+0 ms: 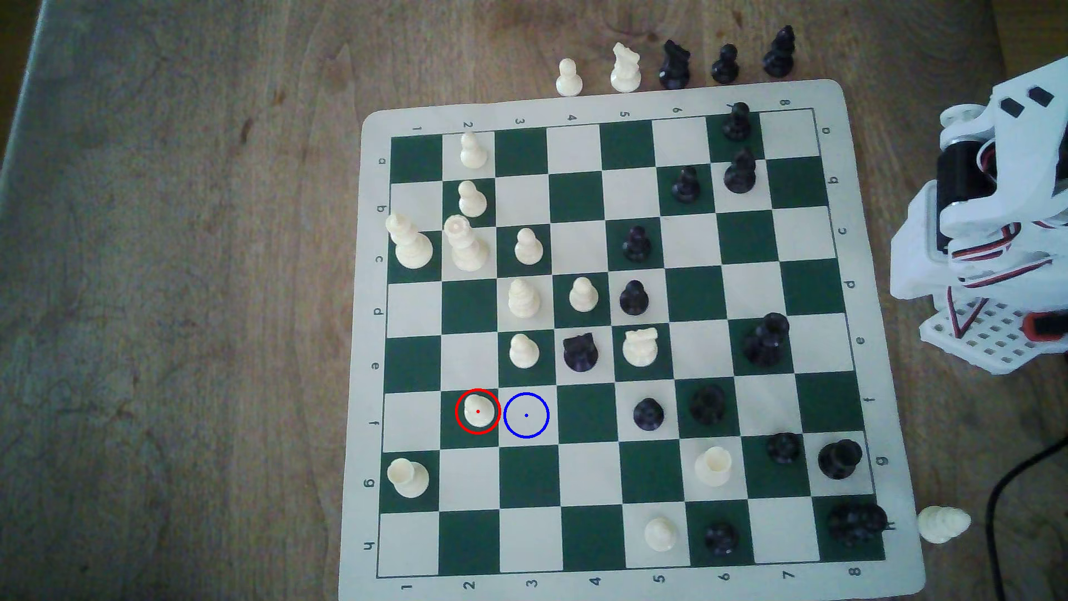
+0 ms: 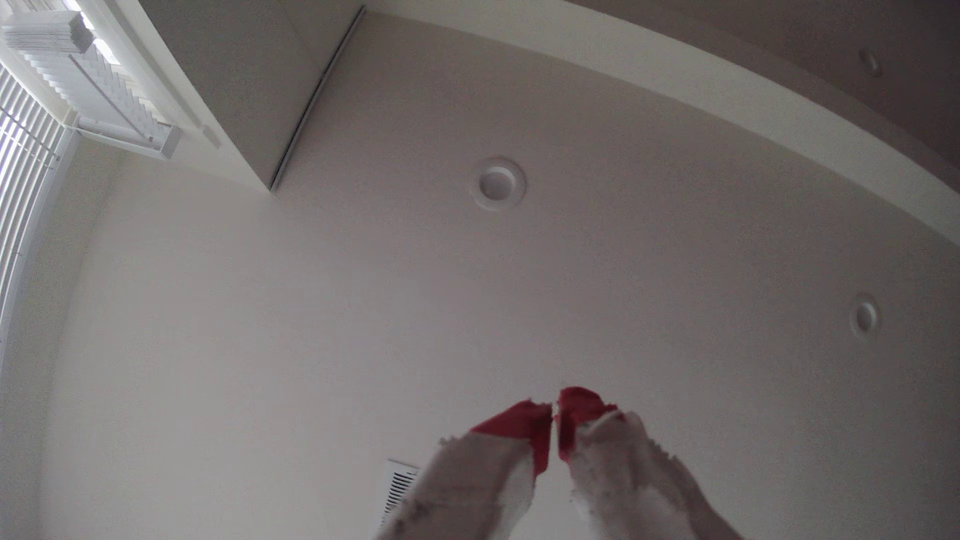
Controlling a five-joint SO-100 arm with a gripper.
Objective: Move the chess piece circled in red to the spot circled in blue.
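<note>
Pincer parked off the board, pawn untouched.

Our pincer (image 2: pixel 556 415) points at the ceiling (image 2: pixel 363 311), red tips nearly touching, holding nothing. The pawn (image 1: pixel 478 410) stands far across the board (image 1: pixel 601 101) from it, on its red-ringed dark square; the spot (image 1: pixel 526 415) lies just beside, toward the pincer. We should open wide, descend straight over the head, clear of neighbours. Wooden table (image 1: pixel 173 289).

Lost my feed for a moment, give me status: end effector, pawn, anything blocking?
End effector shut, empty, pointing at ceiling. Circled pawn upright on its red-ringed green square. Blue-ringed spot adjacent, bare. Nearest neighbour: cream pawn one row beyond the spot.
</note>
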